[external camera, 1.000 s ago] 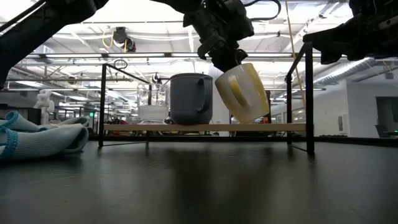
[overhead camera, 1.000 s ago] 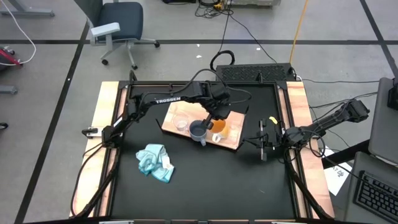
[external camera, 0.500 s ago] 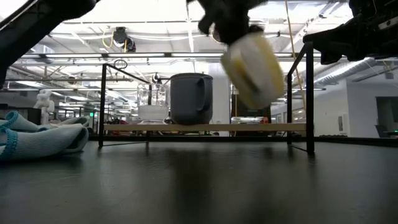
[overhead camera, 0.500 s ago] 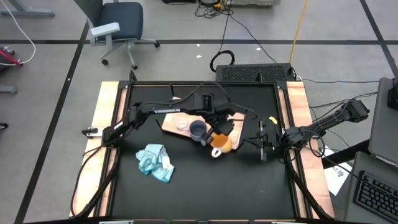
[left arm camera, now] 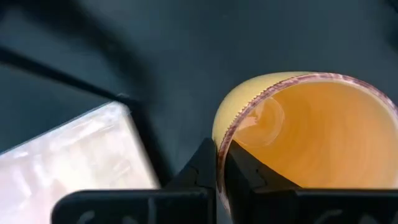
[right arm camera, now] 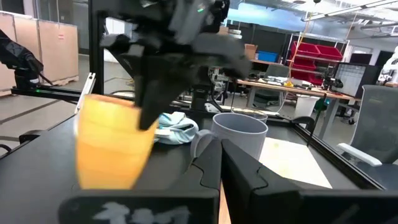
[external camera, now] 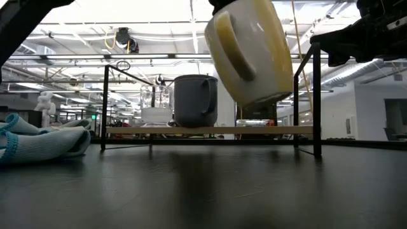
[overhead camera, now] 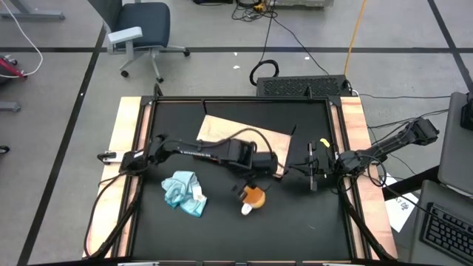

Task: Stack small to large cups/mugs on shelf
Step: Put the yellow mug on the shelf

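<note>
My left gripper (overhead camera: 259,182) is shut on the orange mug (overhead camera: 254,195), which hangs over the black tabletop just near of the shelf. The mug's white handle (external camera: 230,39) faces the table's near edge. The grey-blue mug (external camera: 194,100) and the clear glass cup (external camera: 156,106) stand on their bases on the light wooden shelf (external camera: 210,130). In the high view my left arm hides both. My right gripper (overhead camera: 313,168) waits shut and empty near the table's right edge. My left gripper holds the orange mug by its rim (left arm camera: 219,163), one finger inside the mug and one outside against the wall. The fingers come slanting down from the far side. The mug is lifted clear of the table and tilted, its base (external camera: 267,95) lowest.
A crumpled light blue cloth (overhead camera: 184,191) lies on the tabletop near the left, near of the shelf. The shelf's black frame posts (external camera: 316,95) stand at its corners. A keyboard (overhead camera: 303,86) lies off the table, to the right of its near right corner.
My left gripper has carried the orange mug off the shelf toward the table's near edge and a little left. The mug has stayed in the hold, tilted, and now hangs over the black tabletop. The grey-blue mug and glass cup have kept their places.
</note>
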Controlling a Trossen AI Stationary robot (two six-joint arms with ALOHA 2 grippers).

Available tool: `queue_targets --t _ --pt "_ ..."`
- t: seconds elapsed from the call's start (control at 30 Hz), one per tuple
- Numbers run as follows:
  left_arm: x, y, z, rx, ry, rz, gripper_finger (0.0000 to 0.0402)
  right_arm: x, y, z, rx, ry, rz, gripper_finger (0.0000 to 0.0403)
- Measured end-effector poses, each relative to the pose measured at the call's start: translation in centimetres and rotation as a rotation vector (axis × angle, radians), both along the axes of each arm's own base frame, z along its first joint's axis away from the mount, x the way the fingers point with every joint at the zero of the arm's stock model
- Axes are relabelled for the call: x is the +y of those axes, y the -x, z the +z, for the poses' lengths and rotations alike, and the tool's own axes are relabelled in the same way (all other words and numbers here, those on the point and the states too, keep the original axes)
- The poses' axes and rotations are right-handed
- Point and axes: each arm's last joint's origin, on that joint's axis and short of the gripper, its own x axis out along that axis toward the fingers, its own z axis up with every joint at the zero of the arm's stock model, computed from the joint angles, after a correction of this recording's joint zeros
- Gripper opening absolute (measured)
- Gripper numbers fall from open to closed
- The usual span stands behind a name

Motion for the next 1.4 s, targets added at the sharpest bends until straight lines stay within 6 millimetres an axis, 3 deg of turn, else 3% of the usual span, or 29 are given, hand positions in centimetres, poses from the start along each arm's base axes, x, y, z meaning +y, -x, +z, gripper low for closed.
queue_targets --t 0.17,0.43,1.4 --pt "-1.7 -0.2 -2.2 0.027 0.007 0.092 0.0010 0.0 0.0 0.0 0.001 0.000 0.000 0.0000" --pt "-2.5 0.3 -4.9 0.088 -0.109 0.223 0.0010 0.0 0.0 0.0 0.000 -0.027 0.001 0.0000" --pt "-3.3 0.1 -5.2 0.074 0.001 0.202 0.0023 0.0 0.0 0.1 -0.012 -0.031 0.001 0.0000"
